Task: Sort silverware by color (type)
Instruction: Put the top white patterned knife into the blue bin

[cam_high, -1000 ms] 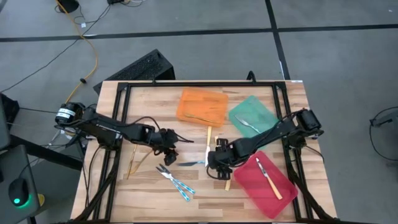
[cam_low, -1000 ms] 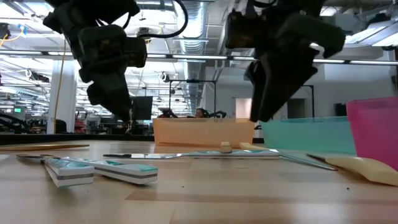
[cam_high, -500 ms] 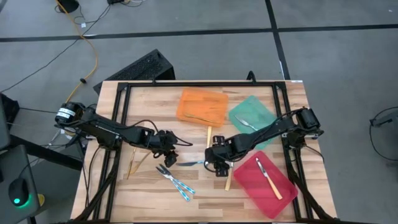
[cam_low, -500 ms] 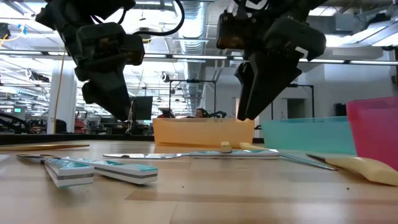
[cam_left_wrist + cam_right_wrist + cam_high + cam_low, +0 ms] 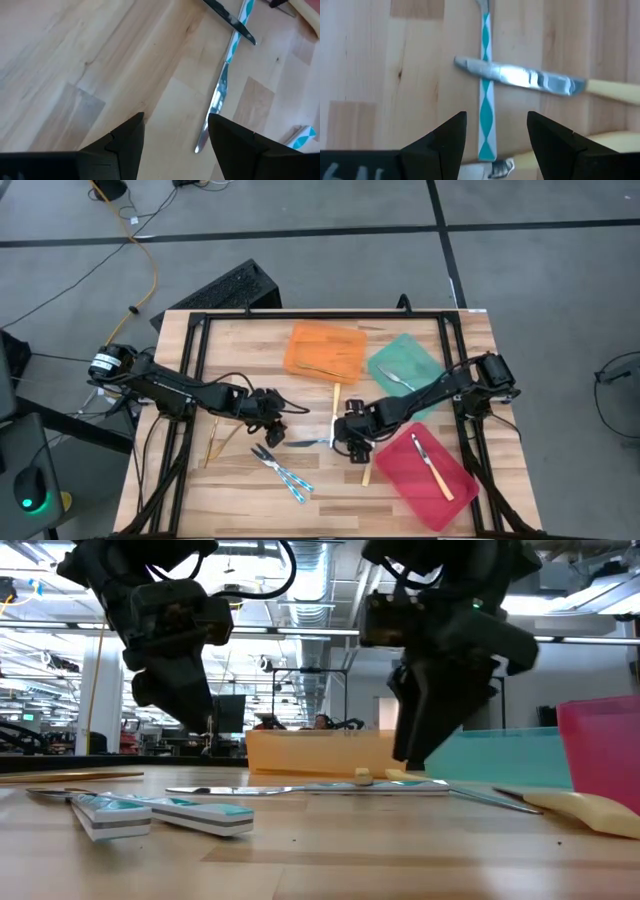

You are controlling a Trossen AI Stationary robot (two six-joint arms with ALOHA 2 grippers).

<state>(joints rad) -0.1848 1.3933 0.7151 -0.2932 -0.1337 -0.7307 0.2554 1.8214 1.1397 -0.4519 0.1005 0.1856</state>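
Fingers of the left gripper (image 5: 268,428) hang released above bare bench (image 5: 230,480), near a blue-handled knife (image 5: 220,95). The right gripper (image 5: 352,442) is likewise spread, straddling that knife's teal-patterned handle (image 5: 486,95) where a yellow-handled knife (image 5: 530,80) crosses it. Closing here could pinch both utensils together, mixing types.
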